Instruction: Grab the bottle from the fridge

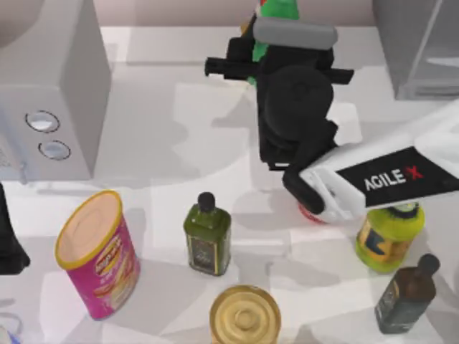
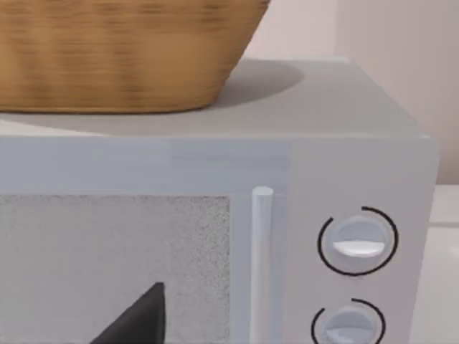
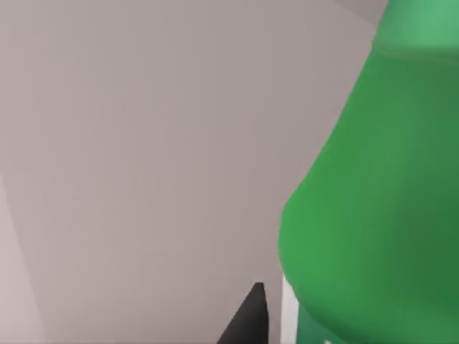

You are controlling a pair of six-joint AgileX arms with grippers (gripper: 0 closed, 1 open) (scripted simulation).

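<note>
The bright green bottle (image 1: 277,8) is at the back centre of the table, well left of the fridge (image 1: 419,50), the dark grey cabinet with a pale panel in the back right corner. My right arm reaches in from the right, and my right gripper (image 1: 261,44) is close beside the bottle. In the right wrist view the bottle's green body (image 3: 366,208) bulks very close beside one dark fingertip (image 3: 247,319). My left arm (image 1: 10,240) is parked at the table's left edge, with a dark fingertip (image 2: 136,319) in front of the microwave door.
A light grey microwave (image 1: 54,86) with two knobs stands back left, a wicker basket (image 2: 122,50) on top. Along the front are a pink chips can (image 1: 97,258), an olive square bottle (image 1: 208,233), a golden tin (image 1: 245,315), a yellow-green bottle (image 1: 391,240) and a dark bottle (image 1: 407,294).
</note>
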